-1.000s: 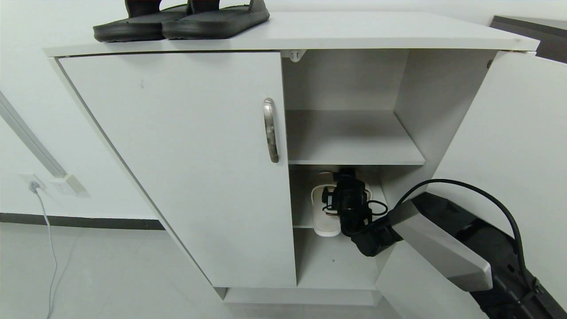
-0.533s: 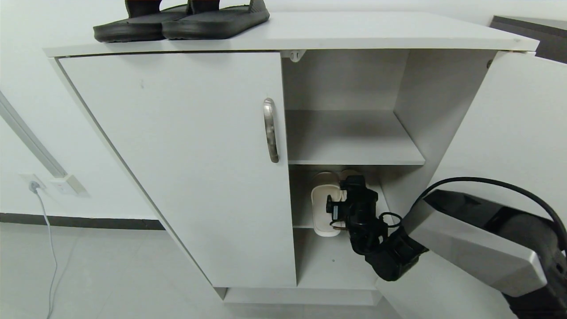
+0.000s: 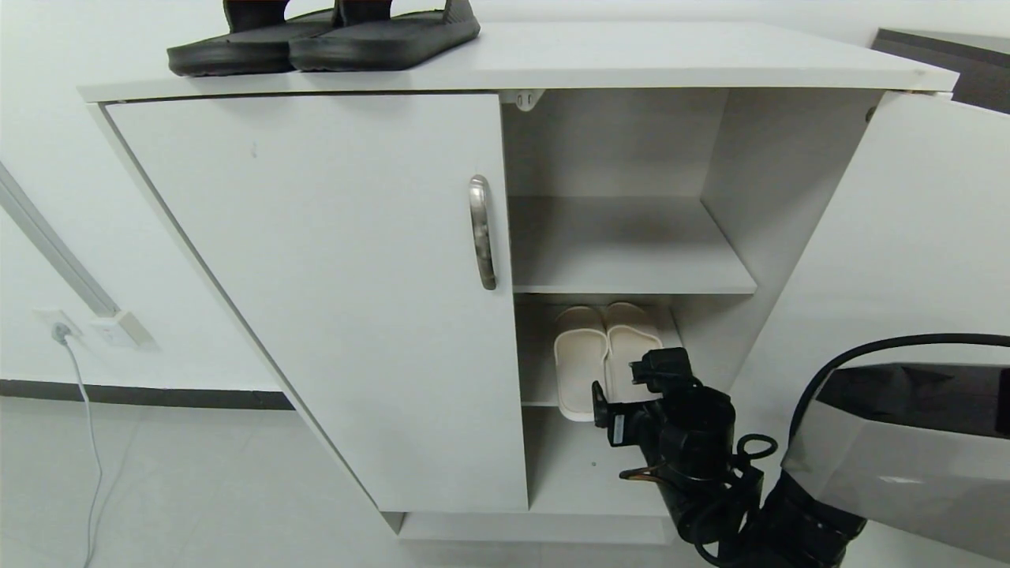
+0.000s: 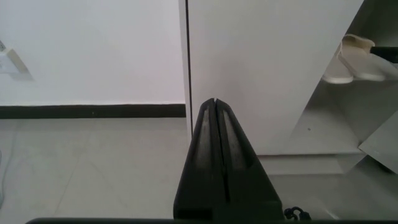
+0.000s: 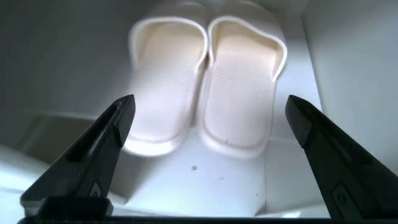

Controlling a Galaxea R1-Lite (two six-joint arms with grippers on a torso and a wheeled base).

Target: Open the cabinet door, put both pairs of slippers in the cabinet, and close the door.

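White laminate cabinet (image 3: 631, 55) is standing on a pale tiled floor (image 3: 197, 489) against a white wall (image 3: 47, 158); its left door (image 3: 316, 276) is sitting closed, its right door (image 3: 892, 237) standing open. The white slippers (image 3: 604, 355) are lying side by side on the middle shelf, just beyond the right gripper (image 3: 631, 381), whose fingers are spread wide with nothing between them; the black slippers (image 3: 331, 35) are resting on the cabinet top. The left gripper (image 4: 214, 102) is hanging near the floor, fingers pressed together. Two pairs of slippers, two doors, two grippers.
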